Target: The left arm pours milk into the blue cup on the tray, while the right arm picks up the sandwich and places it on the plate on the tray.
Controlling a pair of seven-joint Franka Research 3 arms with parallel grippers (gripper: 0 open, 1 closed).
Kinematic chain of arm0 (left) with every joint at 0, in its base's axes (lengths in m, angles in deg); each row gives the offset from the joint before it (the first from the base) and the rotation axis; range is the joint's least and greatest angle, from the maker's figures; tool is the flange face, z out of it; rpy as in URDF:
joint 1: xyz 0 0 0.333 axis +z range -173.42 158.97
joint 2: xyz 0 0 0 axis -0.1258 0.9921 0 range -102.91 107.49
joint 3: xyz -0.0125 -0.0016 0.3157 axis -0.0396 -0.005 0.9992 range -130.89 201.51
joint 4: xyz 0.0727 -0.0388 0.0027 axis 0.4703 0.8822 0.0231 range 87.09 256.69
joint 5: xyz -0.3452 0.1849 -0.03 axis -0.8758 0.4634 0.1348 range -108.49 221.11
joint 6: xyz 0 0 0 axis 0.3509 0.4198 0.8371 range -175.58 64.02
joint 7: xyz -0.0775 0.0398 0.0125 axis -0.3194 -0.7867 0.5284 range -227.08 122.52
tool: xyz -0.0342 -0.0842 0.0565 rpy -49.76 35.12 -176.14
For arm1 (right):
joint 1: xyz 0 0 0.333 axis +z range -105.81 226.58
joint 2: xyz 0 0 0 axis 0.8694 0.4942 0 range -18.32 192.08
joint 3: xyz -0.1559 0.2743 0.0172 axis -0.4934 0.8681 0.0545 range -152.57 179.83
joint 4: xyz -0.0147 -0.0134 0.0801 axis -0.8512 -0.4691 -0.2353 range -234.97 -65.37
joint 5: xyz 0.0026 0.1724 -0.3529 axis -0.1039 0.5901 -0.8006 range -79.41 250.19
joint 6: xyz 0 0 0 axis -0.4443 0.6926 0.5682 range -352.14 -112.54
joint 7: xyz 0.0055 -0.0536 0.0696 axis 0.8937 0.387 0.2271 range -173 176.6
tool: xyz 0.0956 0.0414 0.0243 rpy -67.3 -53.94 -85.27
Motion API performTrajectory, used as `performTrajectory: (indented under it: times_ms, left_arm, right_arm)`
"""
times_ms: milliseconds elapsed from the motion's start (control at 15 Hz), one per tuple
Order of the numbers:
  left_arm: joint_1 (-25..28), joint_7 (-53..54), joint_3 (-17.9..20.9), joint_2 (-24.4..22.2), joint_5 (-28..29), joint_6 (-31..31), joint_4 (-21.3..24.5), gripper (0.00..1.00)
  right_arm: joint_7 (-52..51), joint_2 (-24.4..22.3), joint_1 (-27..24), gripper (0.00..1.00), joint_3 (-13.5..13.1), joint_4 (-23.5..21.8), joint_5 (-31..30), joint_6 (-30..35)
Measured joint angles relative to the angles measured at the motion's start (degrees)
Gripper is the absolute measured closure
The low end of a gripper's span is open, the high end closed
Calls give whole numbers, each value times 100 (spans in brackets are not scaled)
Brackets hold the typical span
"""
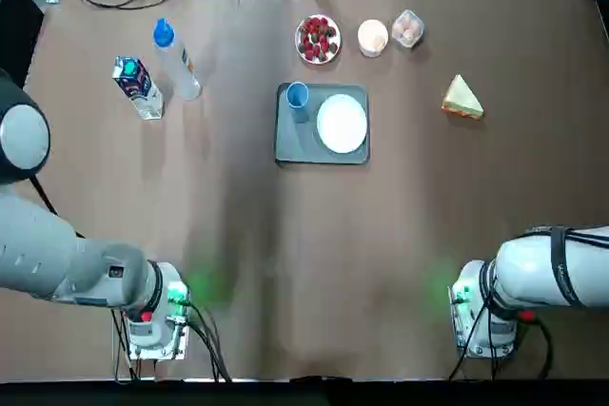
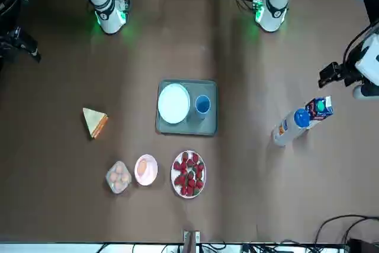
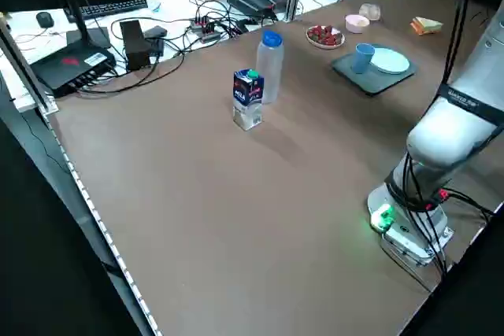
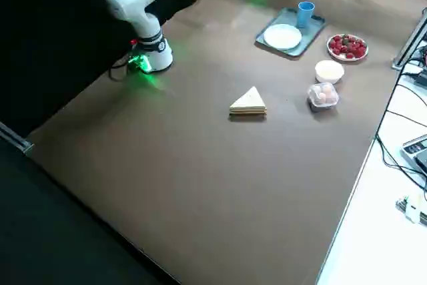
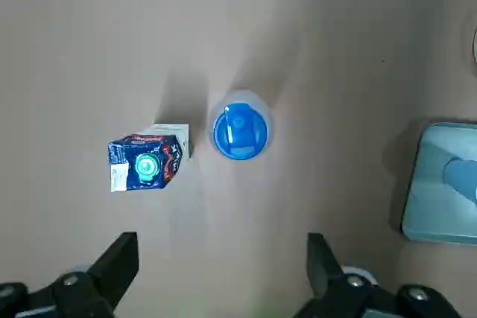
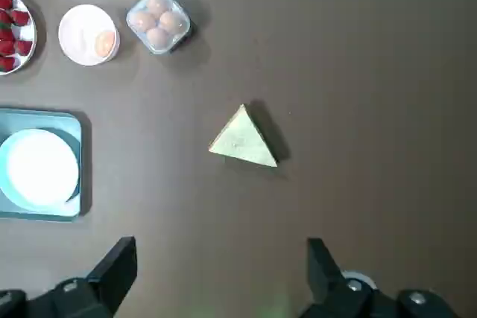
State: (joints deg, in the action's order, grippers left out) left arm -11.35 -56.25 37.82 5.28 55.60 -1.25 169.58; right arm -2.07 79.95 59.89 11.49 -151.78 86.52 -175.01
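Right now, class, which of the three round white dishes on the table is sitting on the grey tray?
The plain white round plate, lying empty on the grey rectangular tray beside the blue cup. The berry dish and small bowl rest directly on the table.

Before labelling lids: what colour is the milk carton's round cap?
Green, on the milk; clearest in the left wrist view.

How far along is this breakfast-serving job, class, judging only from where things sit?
Nothing looks done. The milk stands upright on the table, the blue cup sits on the tray, and the sandwich lies away from the bare plate. Both end effectors, left and right, hang open, empty.
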Motion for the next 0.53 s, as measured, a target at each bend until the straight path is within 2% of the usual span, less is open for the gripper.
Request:
performTrajectory:
  times_ms: [533]
  left_arm:
    - [-11, 0, -11, 52, 65, 30, 5, 0]
  right_arm:
    - [-27, 0, 0, 0, -9, -52, -1, 67]
